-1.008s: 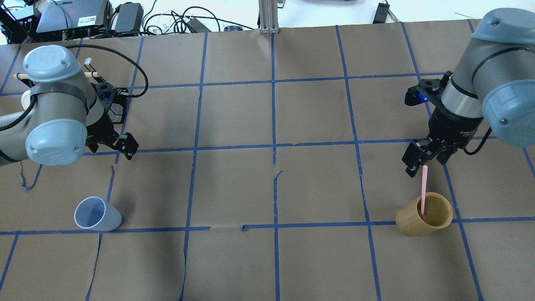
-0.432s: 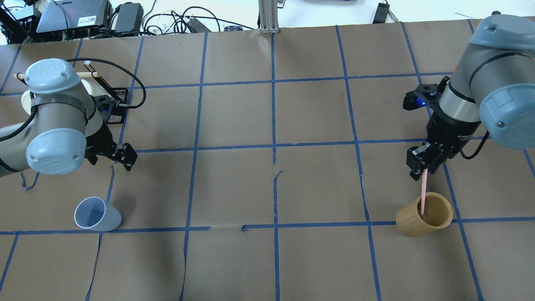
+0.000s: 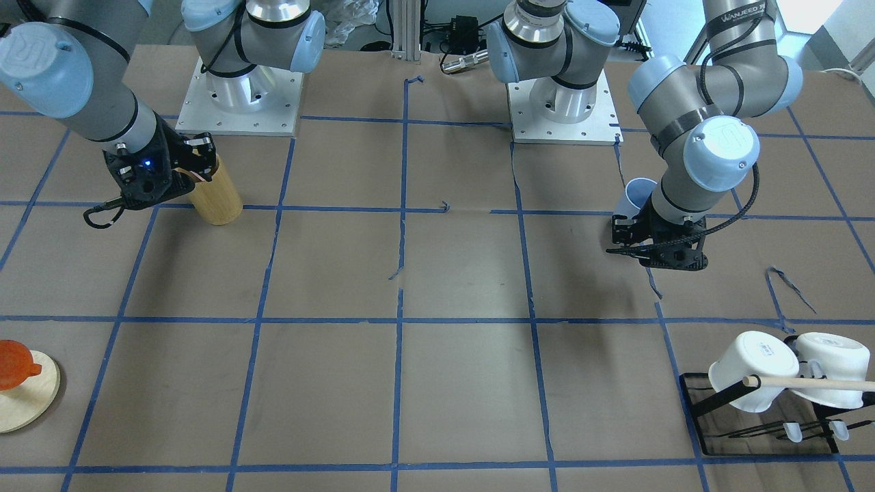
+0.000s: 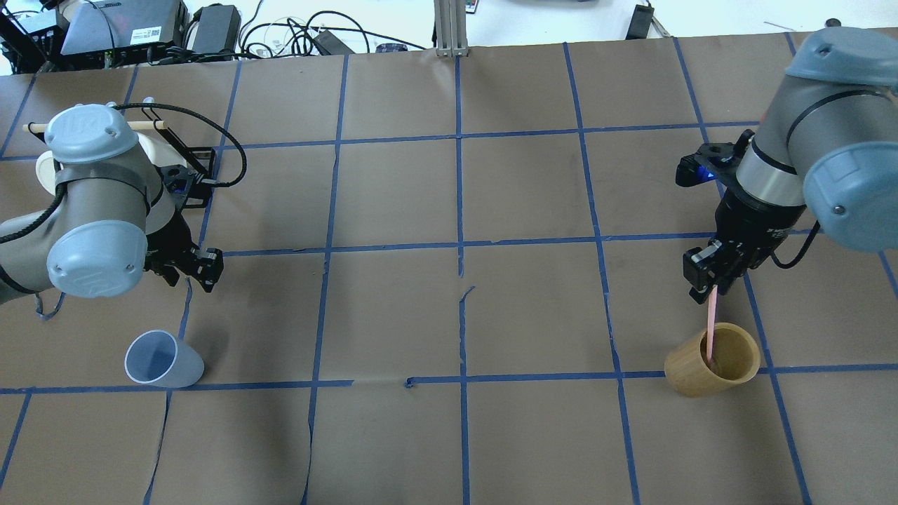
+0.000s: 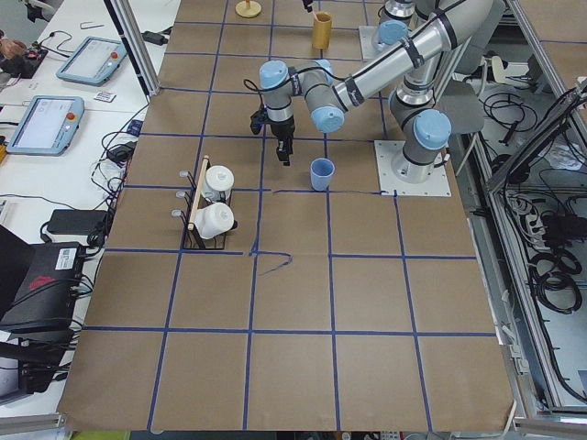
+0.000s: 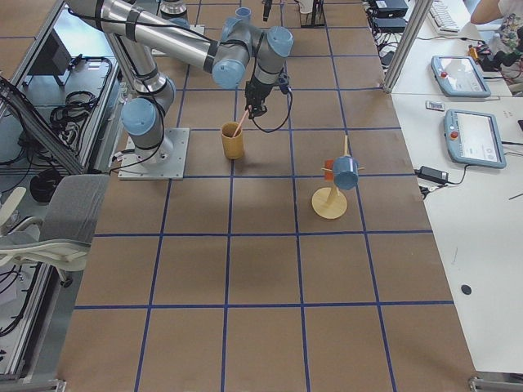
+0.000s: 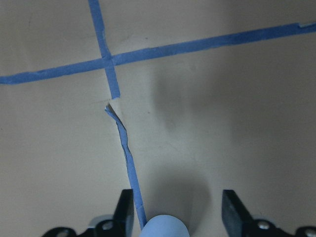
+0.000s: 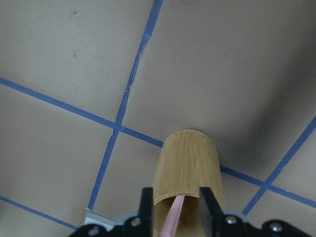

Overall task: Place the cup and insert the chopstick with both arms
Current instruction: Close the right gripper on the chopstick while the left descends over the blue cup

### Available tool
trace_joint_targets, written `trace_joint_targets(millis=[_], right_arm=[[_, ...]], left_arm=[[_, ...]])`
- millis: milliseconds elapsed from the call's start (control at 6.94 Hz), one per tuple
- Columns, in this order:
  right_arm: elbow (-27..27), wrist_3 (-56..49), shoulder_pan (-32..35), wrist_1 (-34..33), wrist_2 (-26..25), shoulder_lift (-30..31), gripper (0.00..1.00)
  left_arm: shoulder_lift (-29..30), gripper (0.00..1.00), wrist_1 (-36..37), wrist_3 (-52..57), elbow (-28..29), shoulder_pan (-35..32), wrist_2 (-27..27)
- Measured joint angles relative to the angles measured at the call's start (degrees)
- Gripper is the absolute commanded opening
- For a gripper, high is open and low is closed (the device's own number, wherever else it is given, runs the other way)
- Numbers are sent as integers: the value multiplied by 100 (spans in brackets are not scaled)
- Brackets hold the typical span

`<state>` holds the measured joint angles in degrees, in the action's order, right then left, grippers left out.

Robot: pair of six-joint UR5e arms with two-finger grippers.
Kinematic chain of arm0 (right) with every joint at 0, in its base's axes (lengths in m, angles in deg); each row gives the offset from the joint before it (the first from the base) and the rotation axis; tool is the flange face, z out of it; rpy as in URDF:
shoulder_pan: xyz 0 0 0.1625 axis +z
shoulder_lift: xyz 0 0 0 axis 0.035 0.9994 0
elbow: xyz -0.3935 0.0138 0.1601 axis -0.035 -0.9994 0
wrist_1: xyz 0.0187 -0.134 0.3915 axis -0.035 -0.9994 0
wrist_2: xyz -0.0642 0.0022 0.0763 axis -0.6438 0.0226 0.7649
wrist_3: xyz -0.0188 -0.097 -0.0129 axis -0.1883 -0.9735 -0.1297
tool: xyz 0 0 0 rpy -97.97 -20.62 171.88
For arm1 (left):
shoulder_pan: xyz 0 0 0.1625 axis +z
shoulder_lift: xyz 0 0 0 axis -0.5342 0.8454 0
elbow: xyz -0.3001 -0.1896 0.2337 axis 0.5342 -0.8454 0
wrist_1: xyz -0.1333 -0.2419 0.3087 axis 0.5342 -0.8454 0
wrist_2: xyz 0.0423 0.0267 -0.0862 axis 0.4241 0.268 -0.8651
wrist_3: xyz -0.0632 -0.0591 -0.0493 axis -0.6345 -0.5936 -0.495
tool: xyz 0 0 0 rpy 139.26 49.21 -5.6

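Observation:
A translucent blue cup stands on the near left of the table. Its base shows at the bottom of the left wrist view. My left gripper hovers just beyond it, open and empty. On the right, a pink chopstick leans inside a bamboo cup. My right gripper sits over the chopstick's top end. In the right wrist view the chopstick runs between the narrowed fingers with a gap on each side, above the bamboo cup.
White mugs hang on a black rack with a wooden dowel at the far left. A round wooden stand with an orange cup sits at the far right. Loose torn tape lies under the left gripper.
The right gripper's jaws narrowed and it shifted over the chopstick's top, which stood free before. The left gripper moved nearer the blue cup. Neither cup moved.

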<state>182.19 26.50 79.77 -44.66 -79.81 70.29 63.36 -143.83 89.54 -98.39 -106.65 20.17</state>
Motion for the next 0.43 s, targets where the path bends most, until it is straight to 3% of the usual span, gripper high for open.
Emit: trace_joint_targets(millis=[288,432], right_arm=[[2,-20,-5,2,0,-16,33],[6,-25,-6,8,-3,-19,35]], left_arm=[[-66,61,-27,-68,10,-1,28],[-109,61,-55,-299,41,-8,71]])
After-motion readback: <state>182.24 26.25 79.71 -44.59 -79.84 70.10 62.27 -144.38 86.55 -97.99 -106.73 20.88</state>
